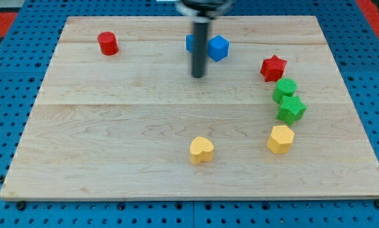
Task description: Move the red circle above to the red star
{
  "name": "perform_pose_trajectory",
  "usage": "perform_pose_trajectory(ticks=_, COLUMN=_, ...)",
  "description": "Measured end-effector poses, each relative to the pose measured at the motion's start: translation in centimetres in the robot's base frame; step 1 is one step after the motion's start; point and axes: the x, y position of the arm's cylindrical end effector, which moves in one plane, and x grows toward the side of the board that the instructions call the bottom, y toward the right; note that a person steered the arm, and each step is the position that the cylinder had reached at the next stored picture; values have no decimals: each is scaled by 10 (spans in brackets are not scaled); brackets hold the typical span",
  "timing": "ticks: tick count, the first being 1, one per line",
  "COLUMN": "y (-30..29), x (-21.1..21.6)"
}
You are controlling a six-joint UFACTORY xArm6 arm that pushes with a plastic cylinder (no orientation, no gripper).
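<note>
The red circle [107, 43], a short red cylinder, sits near the board's top left. The red star [273, 68] lies at the right, far from the circle. My tip [198, 75] is near the top middle of the board, between the two, just below the blue blocks. It touches no block. The rod rises from the tip to the view's top edge and is blurred.
Two blue blocks [218, 47] sit at the top middle, one partly hidden behind the rod. Two green blocks [285, 89] [291, 109] lie just below the red star. A yellow hexagon [280, 139] and a yellow heart [202, 150] lie lower down. The wooden board [113, 126] rests on a blue pegboard.
</note>
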Motion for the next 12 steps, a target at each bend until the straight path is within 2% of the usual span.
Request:
perform_pose_trajectory(ticks=1, y=-100, x=-16)
perform_pose_trajectory(ticks=2, y=-137, x=-45)
perform_pose_trajectory(ticks=3, y=-174, x=-54)
perform_pose_trajectory(ticks=4, y=-139, x=-71)
perform_pose_trajectory(ticks=5, y=-130, x=-95)
perform_pose_trajectory(ticks=6, y=-182, x=-110)
perform_pose_trajectory(ticks=7, y=-126, x=-112)
perform_pose_trajectory(ticks=8, y=-29, x=-106)
perform_pose_trajectory(ticks=9, y=-81, x=-115)
perform_pose_trajectory(ticks=10, y=-61, x=-126)
perform_pose_trajectory(ticks=11, y=27, x=-121)
perform_pose_trajectory(ticks=12, y=53, x=-132)
